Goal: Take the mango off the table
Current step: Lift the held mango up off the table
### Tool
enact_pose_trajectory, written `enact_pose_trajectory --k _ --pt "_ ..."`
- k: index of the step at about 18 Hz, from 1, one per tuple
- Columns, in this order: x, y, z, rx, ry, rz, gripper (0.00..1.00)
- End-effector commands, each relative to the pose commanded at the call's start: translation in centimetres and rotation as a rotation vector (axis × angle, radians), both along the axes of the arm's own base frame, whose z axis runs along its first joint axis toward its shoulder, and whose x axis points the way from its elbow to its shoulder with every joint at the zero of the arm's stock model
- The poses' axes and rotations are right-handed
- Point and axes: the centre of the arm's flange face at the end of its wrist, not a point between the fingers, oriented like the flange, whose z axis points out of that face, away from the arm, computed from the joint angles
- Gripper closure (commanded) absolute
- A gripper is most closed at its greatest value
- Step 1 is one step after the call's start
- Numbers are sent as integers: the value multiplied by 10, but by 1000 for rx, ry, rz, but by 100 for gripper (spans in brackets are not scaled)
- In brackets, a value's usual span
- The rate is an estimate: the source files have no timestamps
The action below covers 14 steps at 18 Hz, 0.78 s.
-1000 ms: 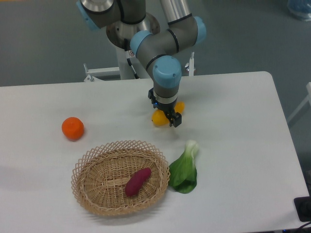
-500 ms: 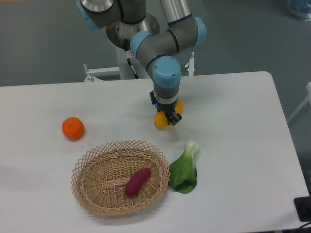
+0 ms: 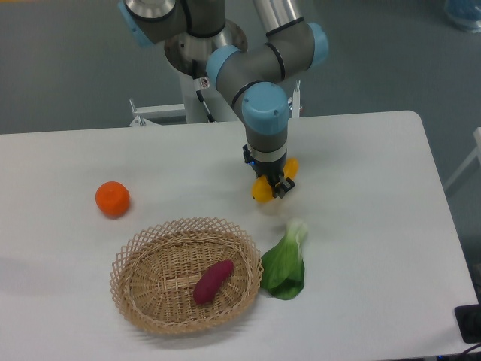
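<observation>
Centre frame, grip: gripper (image 3: 273,186) fingers were closed on the mango (image 3: 263,189) mid-length, above the worktop (image 3: 361,226).
Handling: smooth, firm, probably slippery; middle hold seemed soundest.

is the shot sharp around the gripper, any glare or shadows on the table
Fixed camera: soft overall but readable; the gripper and mango edges are slightly fuzzy. No hard glare on the table; light is even and diffuse, with only a faint shadow under the mango and beside the basket.
</observation>
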Motion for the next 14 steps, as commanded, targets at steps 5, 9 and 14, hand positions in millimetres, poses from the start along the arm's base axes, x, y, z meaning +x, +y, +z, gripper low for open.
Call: enact_pose_trajectory --k 5,9,14 --pt "-28 0 26 8 4 30 42" --pt "-44 7 39 77 -2 47 42" --pt "-65 14 46 98 14 66 42"
